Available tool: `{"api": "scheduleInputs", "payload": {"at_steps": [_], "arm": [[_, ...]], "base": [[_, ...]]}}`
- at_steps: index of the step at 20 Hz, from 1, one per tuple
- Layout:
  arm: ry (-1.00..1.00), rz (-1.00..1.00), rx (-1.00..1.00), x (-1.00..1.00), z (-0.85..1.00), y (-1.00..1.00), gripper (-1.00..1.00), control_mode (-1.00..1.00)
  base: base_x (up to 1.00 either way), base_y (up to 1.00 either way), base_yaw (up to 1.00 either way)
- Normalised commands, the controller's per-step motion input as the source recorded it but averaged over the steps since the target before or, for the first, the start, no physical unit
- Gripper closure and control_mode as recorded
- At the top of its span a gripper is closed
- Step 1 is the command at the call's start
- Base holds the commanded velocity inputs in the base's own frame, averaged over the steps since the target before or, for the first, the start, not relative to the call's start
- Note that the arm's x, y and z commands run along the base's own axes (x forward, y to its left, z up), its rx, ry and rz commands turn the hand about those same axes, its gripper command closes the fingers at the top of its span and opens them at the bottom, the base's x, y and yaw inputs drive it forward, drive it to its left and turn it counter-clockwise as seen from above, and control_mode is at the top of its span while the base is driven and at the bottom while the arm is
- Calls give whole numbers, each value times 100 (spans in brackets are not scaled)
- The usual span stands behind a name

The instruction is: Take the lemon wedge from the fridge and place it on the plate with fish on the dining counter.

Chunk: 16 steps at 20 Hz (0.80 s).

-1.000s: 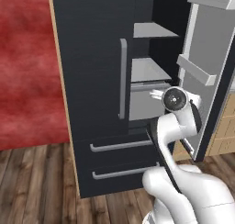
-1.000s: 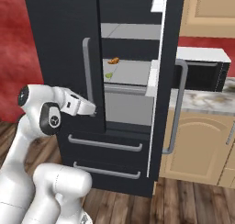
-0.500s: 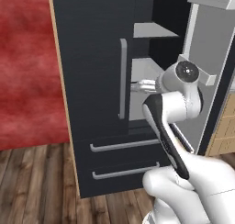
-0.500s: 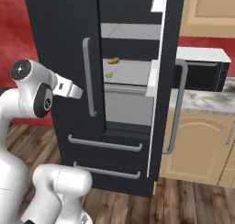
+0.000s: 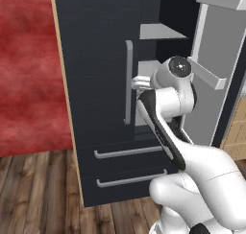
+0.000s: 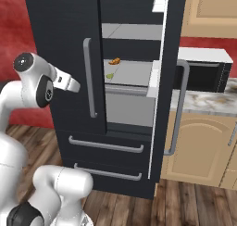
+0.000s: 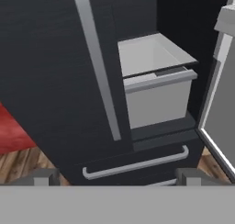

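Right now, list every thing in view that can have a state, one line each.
Tall black two-door fridge: right door swung open, left door shut.
Two lower fridge drawers: both shut.
Tiny yellow-green lemon wedge: lying on a pale grey shelf inside, untouched.
Small orange curved item: lying on the same shelf, further back.
Claw: in front of the shut left door, holding nothing; open.

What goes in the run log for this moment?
stage: reaching to fridge | right door open | lemon wedge on shelf beside orange item | pincer empty, outside fridge | jaws open
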Motion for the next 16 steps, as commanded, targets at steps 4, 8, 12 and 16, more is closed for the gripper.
{"api": "scheduleInputs", "payload": {"at_steps": [4, 8, 12, 16], "arm": [[0, 0, -3, 56, -13, 38, -100, -100], [0, 7, -2, 56, -18, -29, -100, -100], [2, 9, 0, 45, -4, -41, -100, -100], [4, 5, -1, 52, -7, 0, -100, -100]], "base": [[0, 0, 0], [0, 0, 0], [0, 0, 0], [0, 0, 0]]}}
